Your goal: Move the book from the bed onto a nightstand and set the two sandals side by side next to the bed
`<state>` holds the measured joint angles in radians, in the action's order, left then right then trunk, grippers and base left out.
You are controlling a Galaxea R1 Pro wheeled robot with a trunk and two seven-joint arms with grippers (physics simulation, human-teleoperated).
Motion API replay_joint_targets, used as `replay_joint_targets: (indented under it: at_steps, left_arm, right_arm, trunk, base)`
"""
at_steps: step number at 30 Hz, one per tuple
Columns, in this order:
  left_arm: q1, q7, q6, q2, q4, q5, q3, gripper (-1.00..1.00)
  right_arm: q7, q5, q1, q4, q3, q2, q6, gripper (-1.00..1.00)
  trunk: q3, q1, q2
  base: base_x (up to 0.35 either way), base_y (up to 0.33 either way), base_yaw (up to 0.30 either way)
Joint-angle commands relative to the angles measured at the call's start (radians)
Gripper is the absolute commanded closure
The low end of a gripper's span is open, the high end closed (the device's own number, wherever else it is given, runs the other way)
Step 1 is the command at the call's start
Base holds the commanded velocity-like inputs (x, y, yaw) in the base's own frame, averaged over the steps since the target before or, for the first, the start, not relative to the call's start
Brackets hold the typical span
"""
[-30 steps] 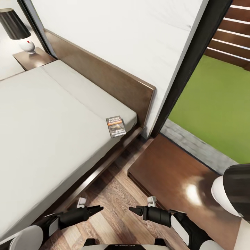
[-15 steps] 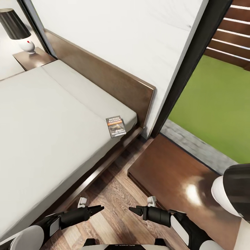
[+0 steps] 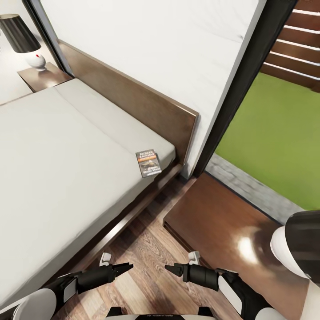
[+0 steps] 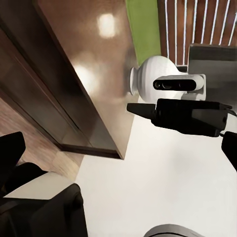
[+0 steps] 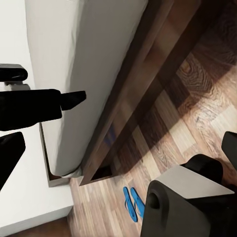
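The book (image 3: 148,162) lies flat on the pale mattress of the bed (image 3: 58,151), at the corner by the headboard. One nightstand (image 3: 213,222), dark and glossy, stands low just right of that corner. A second nightstand (image 3: 42,76) is at the far side of the bed. My left gripper (image 3: 126,267) and right gripper (image 3: 171,268) hover over the wood floor, tips facing each other, well short of the book. In each wrist view the fingers stand wide apart with nothing between them. Two blue sandals (image 5: 133,202) lie together on the floor past the bed's foot corner.
A black-shaded lamp with a white base (image 3: 35,60) sits on the far nightstand. Another white lamp base (image 3: 289,249) stands on the near nightstand's right edge. A dark-framed window (image 3: 249,84) onto the lawn is right of the headboard. Plank floor runs between bed frame and near nightstand.
The head camera has shifted very slightly, so the whole picture has moved a little. The book, bed and both grippers stay where they were.
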<state>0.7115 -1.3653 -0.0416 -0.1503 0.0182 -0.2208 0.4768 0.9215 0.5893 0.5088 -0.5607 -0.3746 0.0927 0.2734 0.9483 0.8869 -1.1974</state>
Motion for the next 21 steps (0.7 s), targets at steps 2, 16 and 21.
replay_joint_targets:
  at_steps: [2,16,21]
  left_arm:
    - [0.000,-0.004,-0.004,0.000,0.000,-0.009,0.009,-1.00]
    - [0.015,-0.102,-0.124,-0.035,0.086,-0.008,0.012,-1.00]
    - [0.020,-0.153,-0.438,-0.040,0.497,-0.002,0.015,-1.00]
  right_arm:
    - [-0.001,0.011,0.001,-0.001,-0.005,0.001,0.009,-1.00]
    - [-0.001,0.011,0.001,0.001,-0.005,0.001,0.009,-1.00]
    - [-0.001,0.011,0.001,0.001,-0.005,0.001,0.009,-1.00]
  trunk:
    - [-0.003,0.000,0.000]
    - [-0.009,0.000,0.000]
    - [-0.009,0.000,0.000]
  base:
    - [0.000,0.000,0.000]
    - [0.000,0.000,0.000]
    - [0.000,0.000,0.000]
